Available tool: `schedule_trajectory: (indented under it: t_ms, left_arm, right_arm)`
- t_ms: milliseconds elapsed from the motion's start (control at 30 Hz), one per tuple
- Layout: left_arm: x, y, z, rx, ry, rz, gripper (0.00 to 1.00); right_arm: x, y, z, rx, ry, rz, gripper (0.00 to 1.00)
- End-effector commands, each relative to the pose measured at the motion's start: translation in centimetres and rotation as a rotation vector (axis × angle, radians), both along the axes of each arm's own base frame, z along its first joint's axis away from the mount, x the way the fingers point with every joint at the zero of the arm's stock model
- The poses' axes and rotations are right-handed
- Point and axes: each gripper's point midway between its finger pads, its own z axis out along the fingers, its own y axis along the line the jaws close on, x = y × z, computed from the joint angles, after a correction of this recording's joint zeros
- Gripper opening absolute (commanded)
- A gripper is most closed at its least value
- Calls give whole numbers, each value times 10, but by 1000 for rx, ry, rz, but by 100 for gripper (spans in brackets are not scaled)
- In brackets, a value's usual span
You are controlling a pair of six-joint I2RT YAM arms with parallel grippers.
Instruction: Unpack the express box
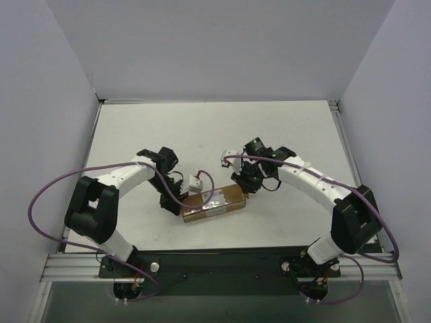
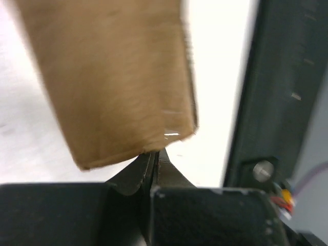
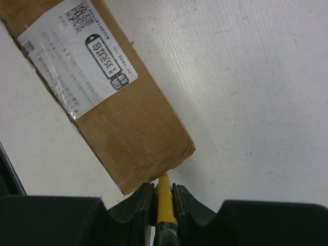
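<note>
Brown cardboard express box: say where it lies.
Top view: the box sits centrally on the white table, between the left gripper and the yellow knife in the right gripper.

Express box (image 1: 214, 202): small, elongated, brown cardboard parcel. It lies flat on the white table (image 1: 283, 134), near the front edge and roughly centred. In the top view its long axis runs diagonally, with the left end nearer the front and the right end slightly farther back. A white shipping label (image 3: 77, 56) with black print and codes sits on the top face, covering the middle part and under glossy clear tape; both ends are plain brown card. The flaps look shut, edges slightly scuffed, and the box is not crushed. It is blurred in the left wrist view.
</note>
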Motion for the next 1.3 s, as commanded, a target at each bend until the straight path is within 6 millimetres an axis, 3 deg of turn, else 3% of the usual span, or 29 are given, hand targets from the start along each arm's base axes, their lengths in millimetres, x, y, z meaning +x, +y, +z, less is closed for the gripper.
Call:
schedule_trajectory:
  t_ms: [0, 133, 333, 567, 633, 800, 933, 967, 1100, 1267]
  left_arm:
    - [89, -5, -4, -76, -280, 188, 0]
    - [108, -5, -7, -92, -315, 230, 0]
    - [131, -3, 2, -158, -332, 389, 0]
    - [104, 15, 18, -157, -175, 427, 0]
    - [101, 15, 28, -185, -171, 413, 0]
    - [130, -12, 82, -303, -257, 427, 0]
    - [115, -51, 107, -410, -188, 332, 0]
    - [104, -65, 107, -432, -144, 287, 0]
    - [77, -91, 91, -411, -25, 226, 0]
    - [61, -102, 60, -416, 108, 266, 0]
  right_arm:
    - [-16, -10, 13, 0, -3, 16, 0]
    - [-16, -15, 15, -20, -10, 12, 0]
    - [2, -25, 29, 4, 7, -87, 0]
    - [1, -40, 34, -14, 32, -135, 0]
    - [8, -41, 51, 25, -5, -155, 0]
    - [27, -20, 114, 184, -90, -166, 0]
    - [4, 20, 147, 353, -58, 29, 0]
    - [1, 25, 145, 349, -64, 69, 0]
    - [-7, 39, 129, 354, -38, 147, 0]
    - [-25, 54, 101, 339, 4, 230, 0]
